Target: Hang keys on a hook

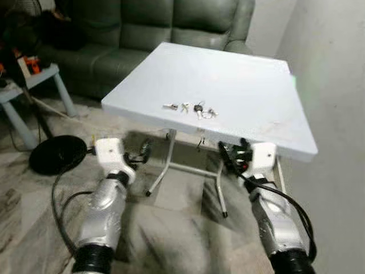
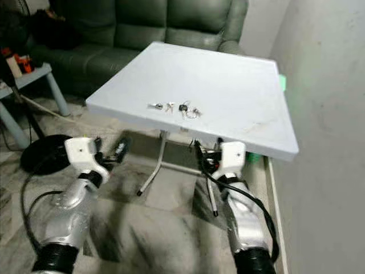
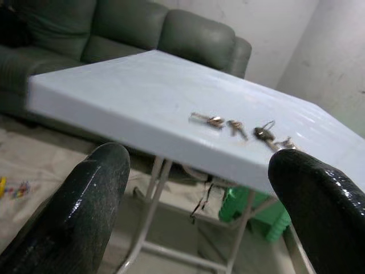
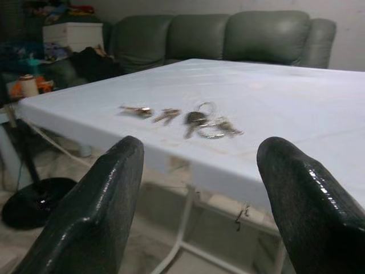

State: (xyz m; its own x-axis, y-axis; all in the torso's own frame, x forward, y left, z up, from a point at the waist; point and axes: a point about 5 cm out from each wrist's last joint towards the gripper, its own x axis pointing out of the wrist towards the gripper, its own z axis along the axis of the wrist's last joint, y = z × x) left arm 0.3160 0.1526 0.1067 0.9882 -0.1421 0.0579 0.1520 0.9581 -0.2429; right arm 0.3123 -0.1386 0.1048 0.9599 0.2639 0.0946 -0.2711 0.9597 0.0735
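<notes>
A bunch of keys [image 1: 191, 108] lies strung out in a short row near the front edge of a white folding table [image 1: 228, 68]. Both arms are held low in front of that edge, a little above the tabletop's height. My left gripper [image 1: 141, 152] is open and empty, to the left of the keys and short of the edge. My right gripper [image 1: 232, 155] is open and empty too, just in front of the edge and slightly right of the keys. Along the left fingers the keys [image 3: 239, 128] lie ahead on the tabletop. The right wrist view has the keys [image 4: 182, 120] close, between its fingertips' line of sight.
A dark green sofa [image 1: 142, 28] stands behind the table. A small pale blue side table [image 1: 34, 77] and a black round base [image 1: 57, 153] with cables are on the left. A wall [image 1: 336, 85] runs close on the right. A green stool [image 3: 251, 208] sits under the table.
</notes>
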